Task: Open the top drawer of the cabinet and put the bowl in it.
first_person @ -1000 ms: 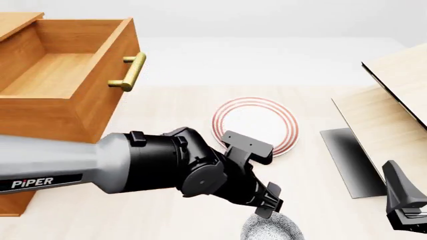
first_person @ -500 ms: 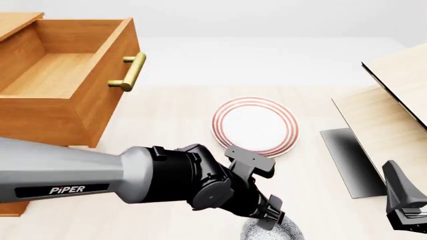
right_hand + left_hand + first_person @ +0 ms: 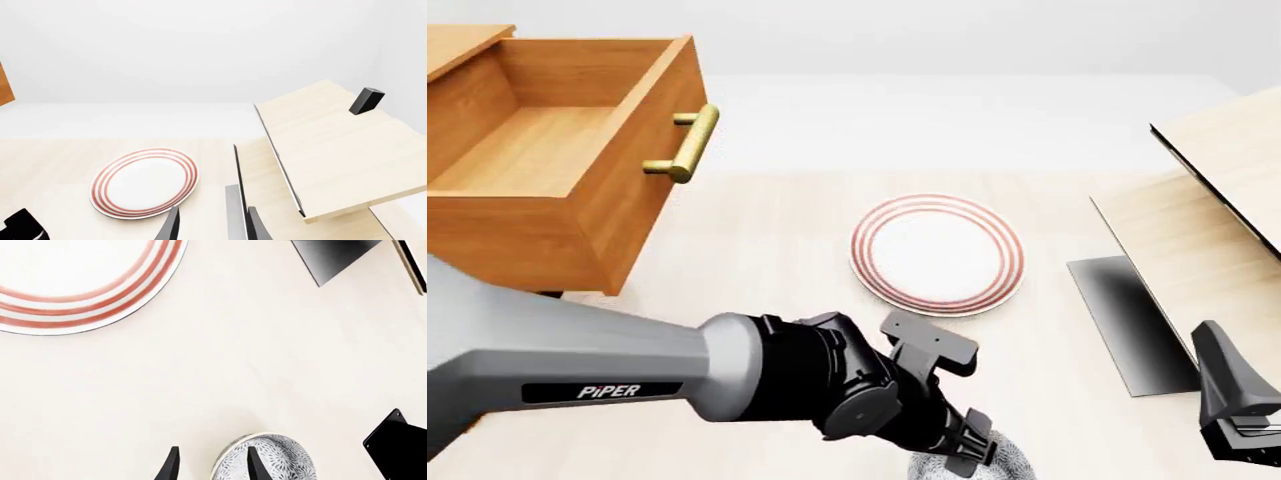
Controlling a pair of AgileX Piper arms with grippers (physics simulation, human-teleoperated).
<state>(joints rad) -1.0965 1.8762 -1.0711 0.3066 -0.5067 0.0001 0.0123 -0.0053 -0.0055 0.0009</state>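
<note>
The speckled bowl [image 3: 277, 462] sits at the near edge of the table, partly hidden under my left gripper and cut off by the picture's bottom edge in the front view, where its rim [image 3: 1012, 466] and some of its speckled inside show. My left gripper [image 3: 212, 467] is open and low over it, one finger over the bowl's rim and the other outside; nothing is gripped. In the front view that gripper [image 3: 974, 455] points down at the bowl. The top drawer [image 3: 547, 150] of the cabinet [image 3: 454, 45] stands pulled out and empty, its brass handle [image 3: 687, 145] facing right. My right gripper [image 3: 212, 227] is open and empty, low at the right [image 3: 1234, 405].
A white plate with red rings [image 3: 937, 252] lies mid-table, beyond the bowl. A pale wood structure with a black edge [image 3: 1214, 200] fills the right side, close to my right gripper. My left arm spans the near left of the table.
My left arm has slid toward the near edge and lower, bringing its gripper down onto the bowl. The right arm, drawer and plate have not moved.
</note>
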